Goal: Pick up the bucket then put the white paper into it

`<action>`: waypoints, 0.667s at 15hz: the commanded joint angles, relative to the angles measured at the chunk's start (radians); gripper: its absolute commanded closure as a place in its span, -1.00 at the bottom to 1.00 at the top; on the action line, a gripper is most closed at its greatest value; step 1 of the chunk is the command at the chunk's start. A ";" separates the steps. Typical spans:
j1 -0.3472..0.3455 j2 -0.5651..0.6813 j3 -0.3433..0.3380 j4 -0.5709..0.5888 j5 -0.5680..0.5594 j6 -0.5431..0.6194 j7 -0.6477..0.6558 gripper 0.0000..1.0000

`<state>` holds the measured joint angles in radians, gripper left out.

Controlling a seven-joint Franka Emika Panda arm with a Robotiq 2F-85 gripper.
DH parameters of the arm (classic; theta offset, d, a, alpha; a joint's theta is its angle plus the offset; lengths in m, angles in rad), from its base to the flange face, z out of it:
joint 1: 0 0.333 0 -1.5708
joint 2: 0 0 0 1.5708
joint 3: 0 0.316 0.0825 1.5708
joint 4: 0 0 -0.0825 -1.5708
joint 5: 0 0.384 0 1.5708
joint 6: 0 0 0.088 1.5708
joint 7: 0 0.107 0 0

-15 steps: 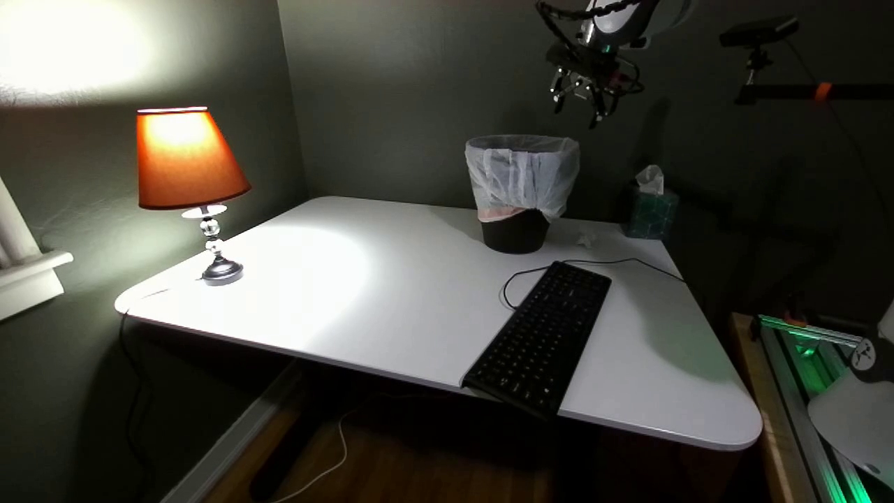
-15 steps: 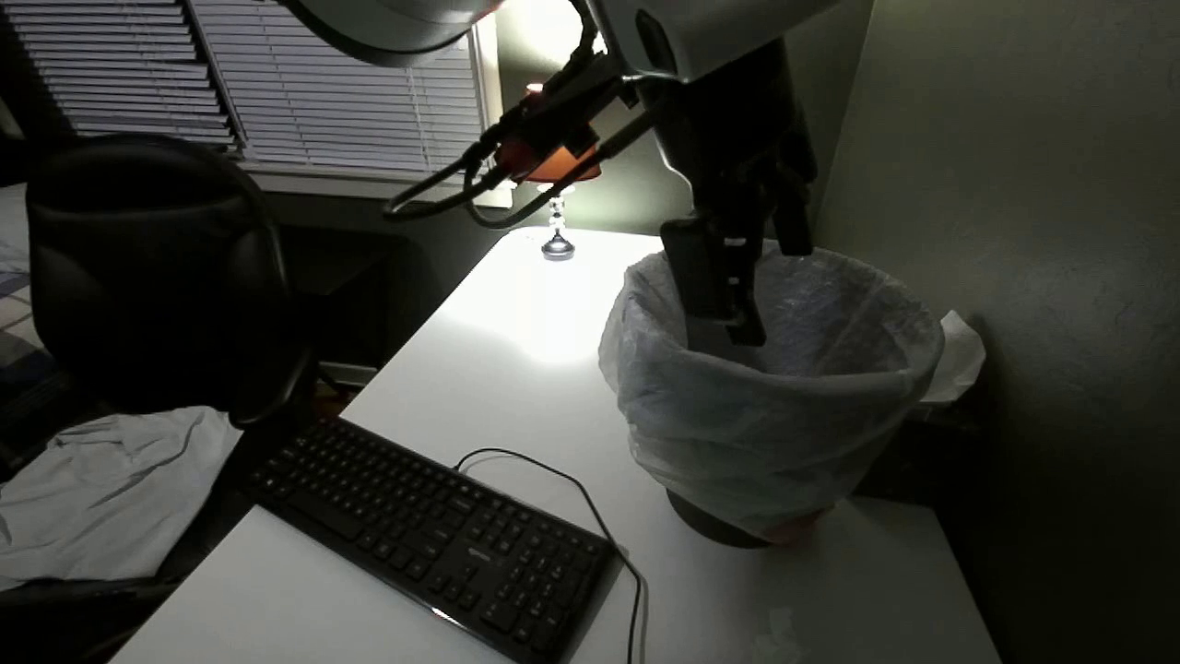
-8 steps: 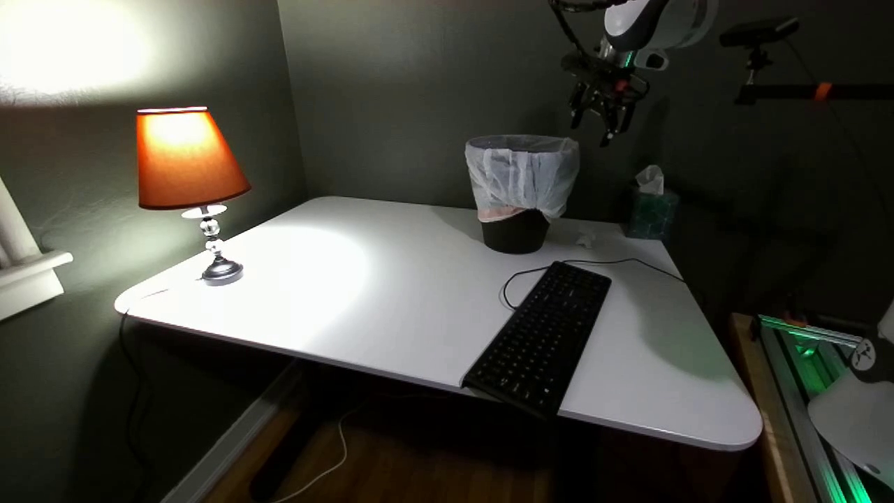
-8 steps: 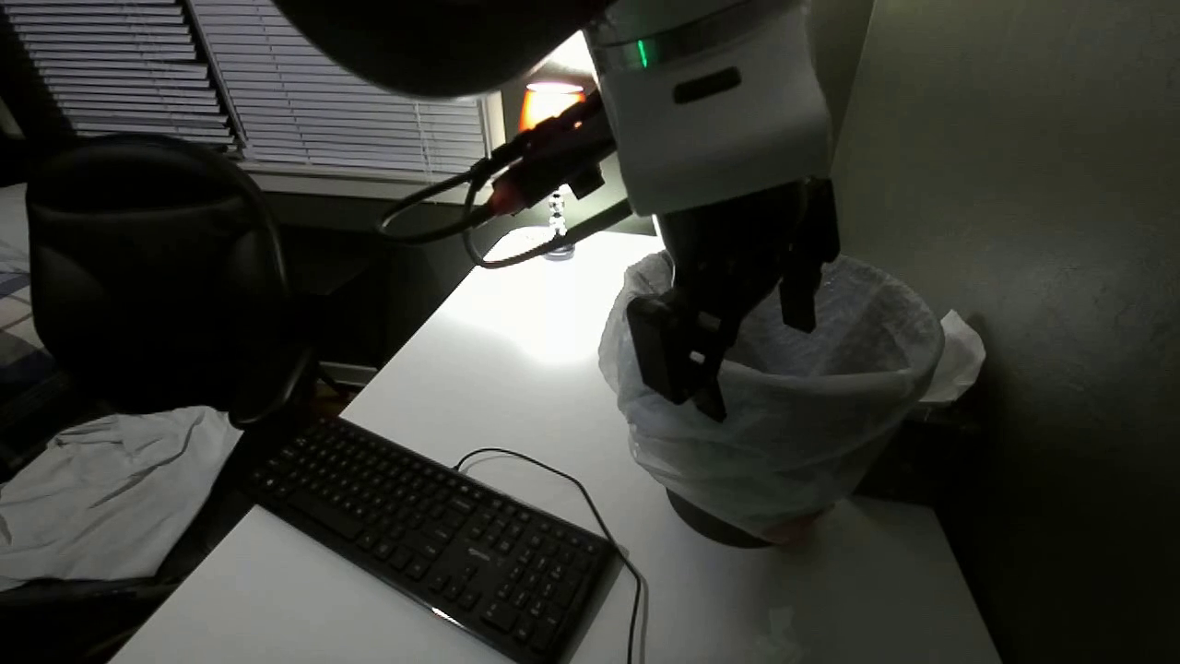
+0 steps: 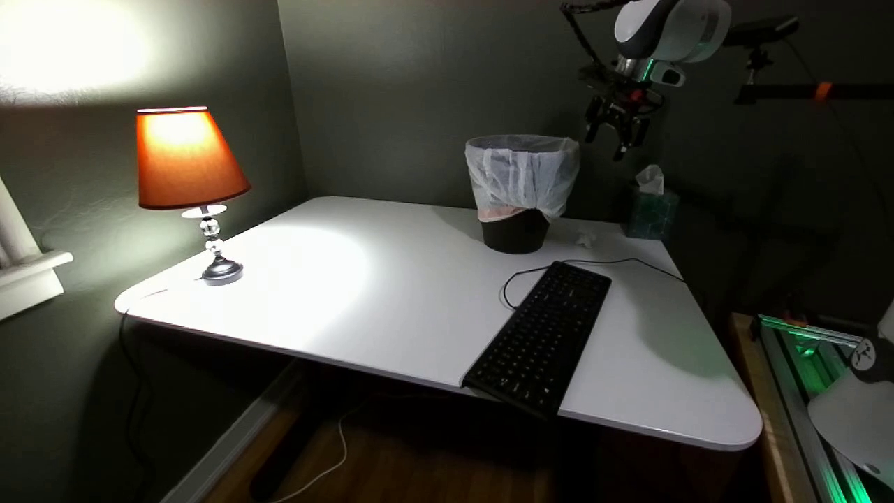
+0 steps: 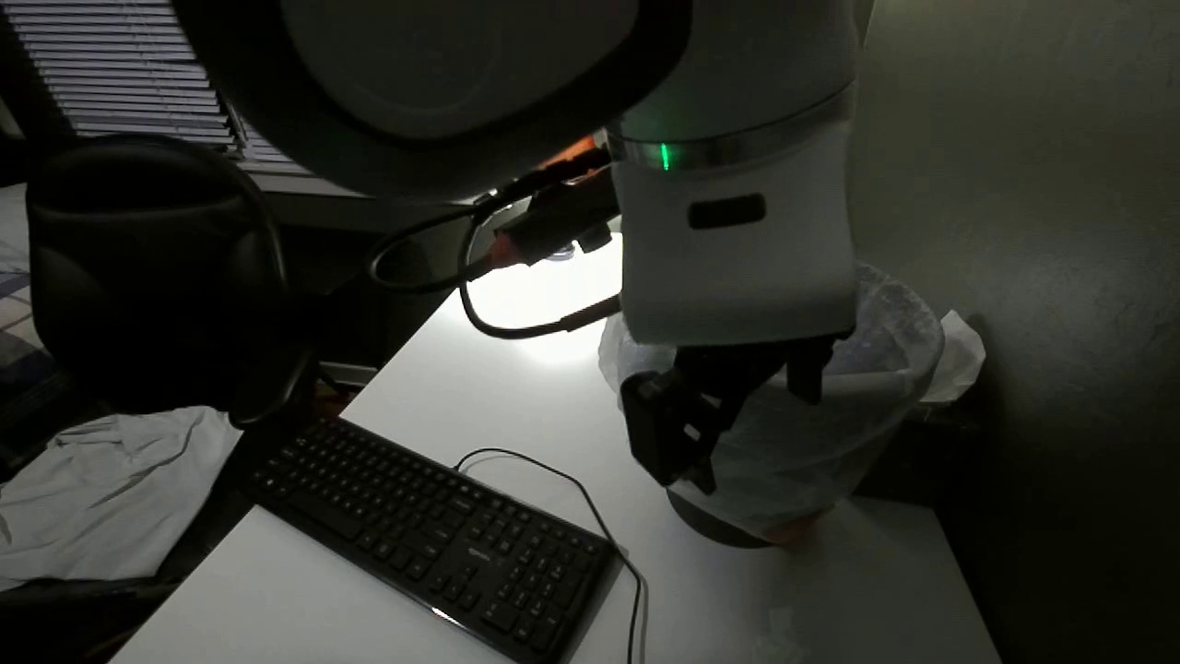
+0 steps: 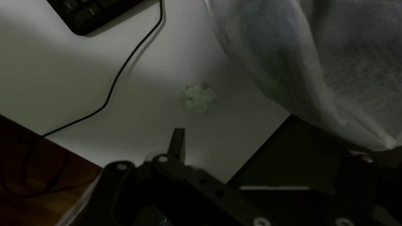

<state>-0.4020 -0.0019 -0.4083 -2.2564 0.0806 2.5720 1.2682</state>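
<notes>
The bucket (image 5: 522, 180), dark with a white bag over its rim, stands upright on the white table near the wall. It also shows in an exterior view (image 6: 797, 461), partly behind the arm, and at the right of the wrist view (image 7: 273, 47). The white paper (image 5: 585, 239), a small crumpled piece, lies on the table beside the bucket. It is faint in an exterior view (image 6: 782, 636) and clear in the wrist view (image 7: 200, 97). My gripper (image 5: 612, 142) is open and empty, in the air beside the bucket and above the paper; its fingers (image 6: 754, 444) stand wide apart.
A teal tissue box (image 5: 653, 213) stands at the table's corner by the wall. A black keyboard (image 5: 545, 335) lies in front of the bucket, its cable (image 7: 117, 75) running near the paper. A lit lamp (image 5: 192, 161) stands at the far end of the table (image 5: 391, 307).
My gripper has moved away from over the bucket to its side, toward the tissue box, and has come lower. It stays open. The bucket and the paper have not moved.
</notes>
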 commanded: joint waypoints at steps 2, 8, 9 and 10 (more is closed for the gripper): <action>-0.029 0.047 -0.026 -0.013 0.012 0.020 -0.027 -1.00; -0.025 0.048 -0.029 -0.004 0.005 0.000 -0.017 -1.00; -0.028 0.059 -0.032 0.012 -0.002 -0.025 -0.011 -1.00; -0.032 0.084 -0.036 0.030 0.004 -0.029 0.000 -1.00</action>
<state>-0.4308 0.0454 -0.4326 -2.2592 0.0811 2.5700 1.2552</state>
